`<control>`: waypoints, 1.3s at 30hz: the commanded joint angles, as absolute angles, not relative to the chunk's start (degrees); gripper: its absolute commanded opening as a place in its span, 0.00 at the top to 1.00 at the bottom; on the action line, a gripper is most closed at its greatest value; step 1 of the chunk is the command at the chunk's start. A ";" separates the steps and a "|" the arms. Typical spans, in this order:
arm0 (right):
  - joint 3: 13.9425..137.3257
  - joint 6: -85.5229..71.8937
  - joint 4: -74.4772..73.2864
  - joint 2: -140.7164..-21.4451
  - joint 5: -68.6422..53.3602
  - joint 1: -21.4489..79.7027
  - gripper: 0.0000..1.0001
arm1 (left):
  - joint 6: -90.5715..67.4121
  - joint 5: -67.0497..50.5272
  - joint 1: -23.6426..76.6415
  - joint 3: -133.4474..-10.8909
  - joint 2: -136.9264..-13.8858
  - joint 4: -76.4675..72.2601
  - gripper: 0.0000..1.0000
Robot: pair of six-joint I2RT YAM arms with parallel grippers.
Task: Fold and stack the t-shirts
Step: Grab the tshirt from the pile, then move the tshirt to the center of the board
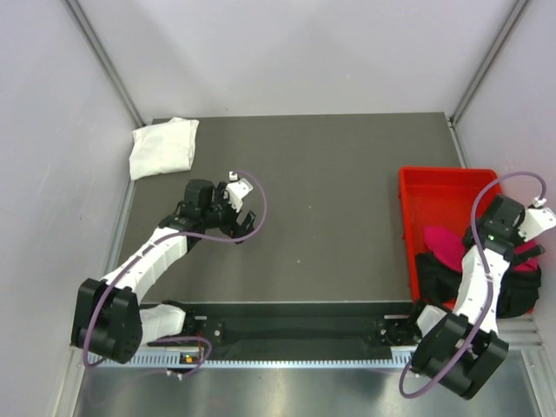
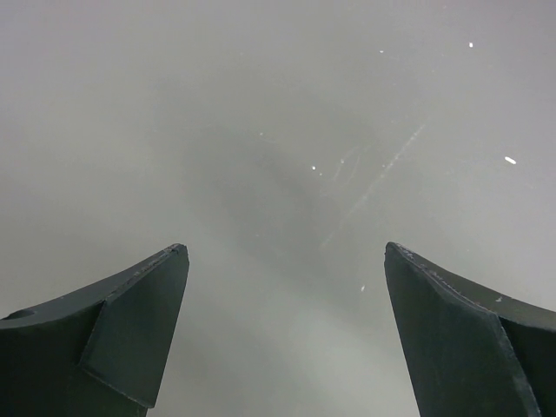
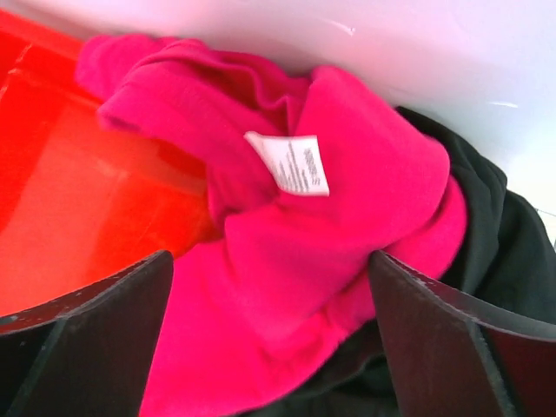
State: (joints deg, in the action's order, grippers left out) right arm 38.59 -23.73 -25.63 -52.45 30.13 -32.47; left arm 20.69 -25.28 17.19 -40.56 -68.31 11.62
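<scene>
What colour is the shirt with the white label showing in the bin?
Bright magenta-pink; the shirt shows best in the right wrist view.

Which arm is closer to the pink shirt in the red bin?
The right. The right gripper hangs open just above the pink shirt in the red bin; the left gripper, also open, is far across the table, nearer the white shirt.

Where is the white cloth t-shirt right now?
In the top view, the white cloth t-shirt lies folded at the far left corner of the dark table, just beyond the left gripper.
</scene>
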 commanded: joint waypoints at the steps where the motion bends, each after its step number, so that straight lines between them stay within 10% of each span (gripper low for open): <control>1: 39.29 -25.05 -19.25 -56.41 34.98 -33.66 0.08 | 20.48 -27.95 17.49 -42.63 -69.08 11.51 0.01; 8: 41.66 -23.91 -19.77 -59.34 35.86 -33.14 0.93 | 21.09 -26.98 17.49 -43.15 -69.34 12.83 0.01; 10: 41.22 -22.94 -19.16 -56.70 36.12 -32.35 1.00 | 21.09 -26.81 17.49 -43.24 -69.52 12.92 0.01; 21: 52.89 -14.35 -21.09 -42.10 27.10 -15.59 1.00 | 19.69 -20.05 16.53 -46.05 -70.40 14.41 0.01; 39: 83.06 -36.16 11.01 -56.60 -48.84 23.11 1.00 | 17.14 -19.78 -10.02 -55.98 -68.82 22.32 0.01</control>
State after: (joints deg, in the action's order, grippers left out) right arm 80.77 -26.17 -7.97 -56.36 -33.28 20.93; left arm 17.82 -18.55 -9.17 -53.43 -70.63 20.95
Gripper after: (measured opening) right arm 0.026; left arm 0.990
